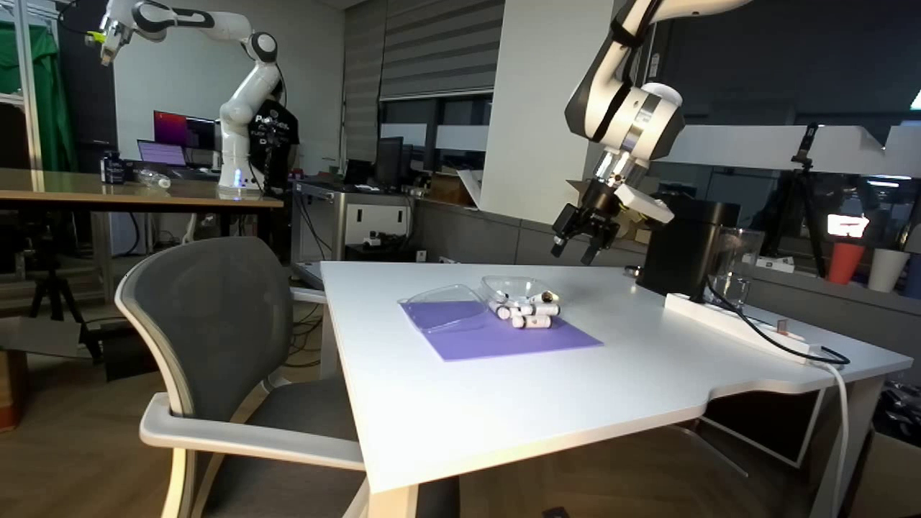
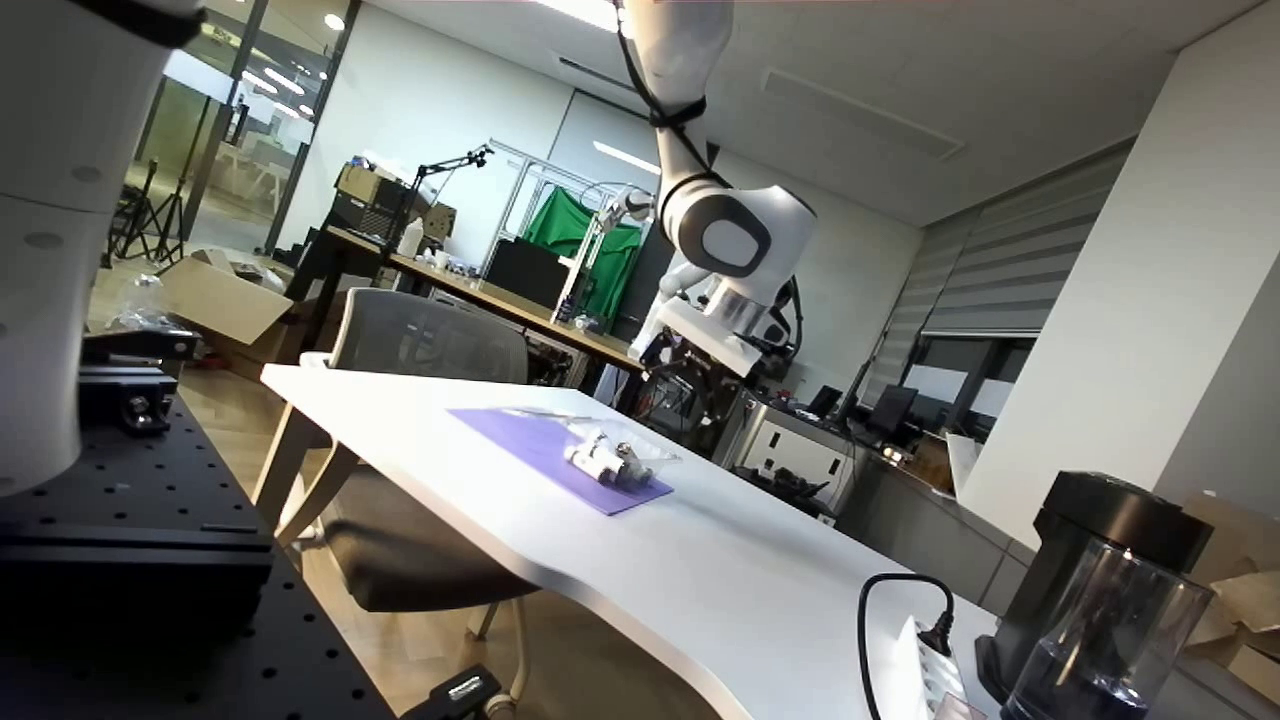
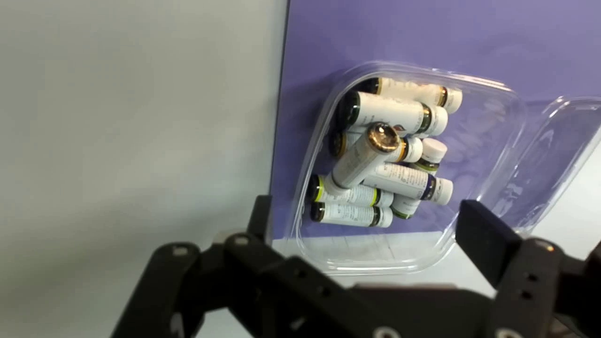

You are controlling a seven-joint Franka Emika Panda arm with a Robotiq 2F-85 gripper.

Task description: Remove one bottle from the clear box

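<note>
The clear box [image 3: 371,246] is low and see-through and sits partly on a purple mat [image 3: 422,33]. It also shows in both exterior views [image 1: 496,286] [image 2: 656,456]. Several small white-labelled bottles [image 3: 347,214] with white caps lie in it. One bottle [image 3: 358,162] lies tilted across the others with its brown base turned up. The bottles also show in both exterior views [image 1: 534,310] [image 2: 597,456]. My gripper [image 3: 367,216] is open and empty above the box, its fingers wide apart. It also hangs above the table in both exterior views [image 1: 574,252] [image 2: 690,390].
A clear lid [image 1: 447,306] lies beside the box on the mat; it shows at the right of the wrist view [image 3: 558,159]. A white power strip [image 1: 734,327] with a black cable and a black machine [image 1: 683,248] with a clear tank stand on the white table [image 1: 547,388]. A chair [image 1: 216,324] stands beside it.
</note>
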